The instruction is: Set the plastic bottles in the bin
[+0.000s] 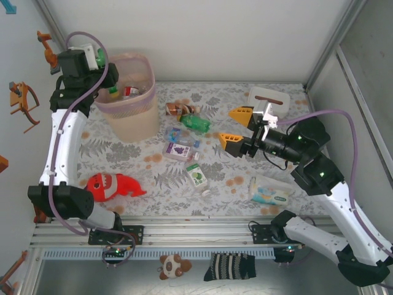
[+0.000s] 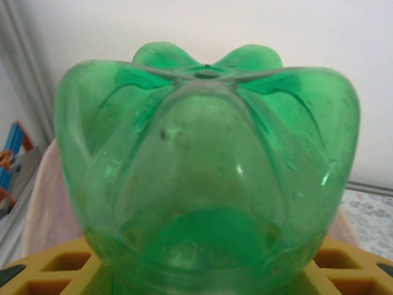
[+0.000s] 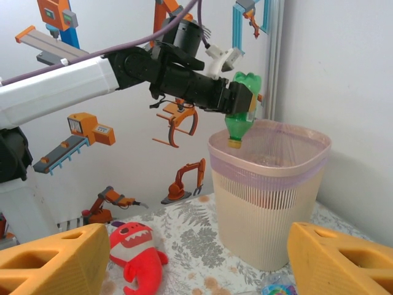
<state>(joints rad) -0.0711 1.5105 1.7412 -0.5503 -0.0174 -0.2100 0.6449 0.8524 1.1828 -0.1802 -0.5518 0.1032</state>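
Left gripper (image 3: 244,106) was clamped on a green soda bottle (image 3: 246,83), held upside down: petal base up, orange cap down. In the left wrist view the bottle base sat right in front of the camera, with yellow fingers (image 2: 350,252) on either side of it. Bin (image 3: 270,203) stood directly below that gripper. The cap hung at about rim level over 1 corner of the bin. Couldn't tell whether it was inside the rim line or just on it. At least 2 bottles in the bin (image 1: 131,91) lay below the gripper, toward the bin's middle.

Right gripper (image 1: 236,128) was wide open with nothing between the jaws, hovering over the table (image 1: 141,166), well apart from the bin.
- Just ahead of its fingertips: 1 green bottle on its side (image 1: 195,123).
- Past that, ahead: a small clear bottle with blue label (image 1: 180,133) and a purple-labelled pack (image 1: 176,151). Couldn't tell what the pack was.
- Off the near-side finger: a white-capped bottle with green label (image 1: 198,176).
- Near the far-side finger: tissue box (image 1: 268,98).
- Back beside the forearm: wipes pack (image 1: 270,192).
- Far ahead of the right gripper, near the left arm's base: red plush fish (image 1: 113,185).
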